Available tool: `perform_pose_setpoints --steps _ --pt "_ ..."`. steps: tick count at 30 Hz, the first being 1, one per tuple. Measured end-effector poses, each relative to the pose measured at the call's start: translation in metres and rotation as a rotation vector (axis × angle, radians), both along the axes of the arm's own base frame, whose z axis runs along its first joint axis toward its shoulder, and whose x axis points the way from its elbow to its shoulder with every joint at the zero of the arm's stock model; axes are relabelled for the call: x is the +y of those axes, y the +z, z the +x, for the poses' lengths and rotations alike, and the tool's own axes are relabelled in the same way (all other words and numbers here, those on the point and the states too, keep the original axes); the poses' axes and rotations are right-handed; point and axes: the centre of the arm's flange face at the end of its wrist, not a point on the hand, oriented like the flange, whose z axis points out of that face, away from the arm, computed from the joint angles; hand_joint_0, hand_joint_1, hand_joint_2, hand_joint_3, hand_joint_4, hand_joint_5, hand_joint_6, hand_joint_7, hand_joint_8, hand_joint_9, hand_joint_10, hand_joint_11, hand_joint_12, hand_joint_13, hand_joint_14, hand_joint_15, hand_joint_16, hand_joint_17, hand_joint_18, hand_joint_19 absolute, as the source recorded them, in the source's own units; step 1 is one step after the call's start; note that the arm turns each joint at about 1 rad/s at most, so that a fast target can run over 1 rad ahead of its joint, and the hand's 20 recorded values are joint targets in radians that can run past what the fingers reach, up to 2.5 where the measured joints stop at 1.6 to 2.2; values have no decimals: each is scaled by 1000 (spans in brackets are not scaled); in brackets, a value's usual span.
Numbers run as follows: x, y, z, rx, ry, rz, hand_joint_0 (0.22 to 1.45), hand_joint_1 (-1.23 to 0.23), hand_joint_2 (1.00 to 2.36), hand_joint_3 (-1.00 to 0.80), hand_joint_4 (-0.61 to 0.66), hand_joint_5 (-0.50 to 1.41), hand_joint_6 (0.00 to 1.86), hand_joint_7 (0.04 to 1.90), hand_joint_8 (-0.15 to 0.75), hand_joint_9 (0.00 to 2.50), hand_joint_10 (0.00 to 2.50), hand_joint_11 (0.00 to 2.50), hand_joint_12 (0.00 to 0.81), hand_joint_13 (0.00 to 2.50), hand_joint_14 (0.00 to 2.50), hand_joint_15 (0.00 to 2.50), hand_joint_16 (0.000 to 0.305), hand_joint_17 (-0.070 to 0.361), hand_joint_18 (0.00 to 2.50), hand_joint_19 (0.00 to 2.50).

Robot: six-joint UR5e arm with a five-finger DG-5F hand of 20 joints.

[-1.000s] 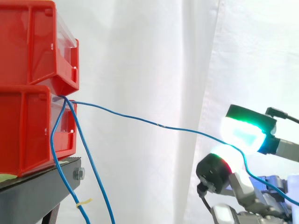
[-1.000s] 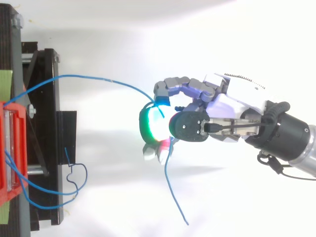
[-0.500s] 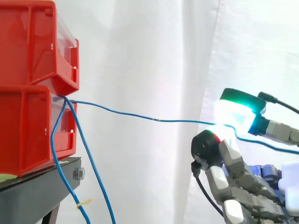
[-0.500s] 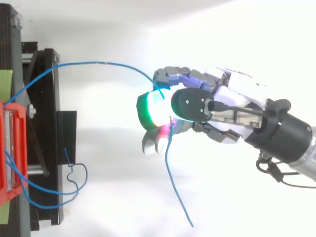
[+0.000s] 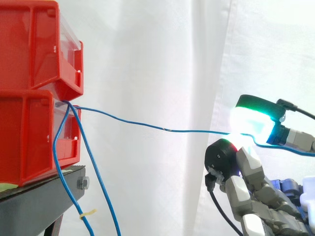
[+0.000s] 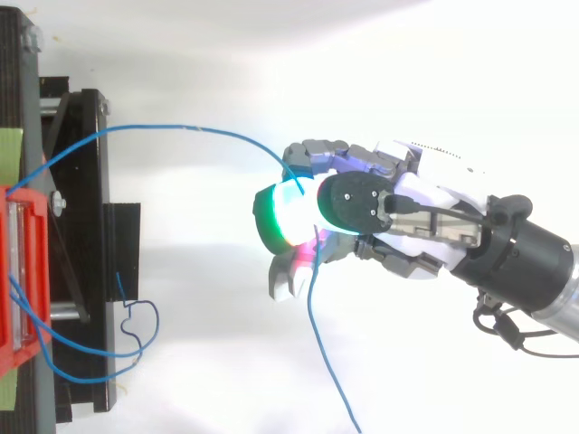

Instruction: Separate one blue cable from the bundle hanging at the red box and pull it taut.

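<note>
Two red bins (image 5: pixel 34 93) are stacked at the left on a black stand (image 5: pixel 39 201). From the gap between them hang blue cables (image 5: pixel 93 182); one blue cable (image 5: pixel 162 129) runs out rightward, sagging slightly, to my hand (image 6: pixel 398 221). The hand's glowing green-white fingertips (image 5: pixel 253 125) pinch this cable, and its free end (image 6: pixel 330 362) trails past the hand. In the top view the cable (image 6: pixel 190 132) arcs from the red bin (image 6: pixel 23 271) to the fingertips (image 6: pixel 285 217).
A white curtain hangs behind everything. Other blue cables loop near the stand's base (image 6: pixel 136 325). A bolt (image 5: pixel 82 183) sticks out of the stand's edge.
The hand has shifted slightly right and down since half a second ago, still holding the cable. Over the second the cable's span has flattened from a downward slope to a slight sag.
</note>
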Motion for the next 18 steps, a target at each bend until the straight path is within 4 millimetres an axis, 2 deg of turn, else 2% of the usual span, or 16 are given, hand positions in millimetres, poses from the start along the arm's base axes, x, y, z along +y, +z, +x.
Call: perform_pose_setpoints --steps 7,8,12,18 --pt "6 0 0 -13 5 30 719 -716 1019 -162 28 -220 933 1284 378 717 11 424 448 1282 16 530 45 102 869 481" --pt "7 1 0 -15 6 34 718 -717 1020 -161 28 -220 933 1283 382 729 10 423 452 1222 14 422 44 99 863 442" --pt "10 5 2 -22 5 42 720 -721 1018 -161 28 -219 934 1275 391 744 10 415 453 1145 11 320 43 96 836 410" --pt "12 15 5 16 -9 28 720 -721 1018 -163 37 -219 933 1280 452 882 12 376 473 1043 10 292 46 103 769 374"
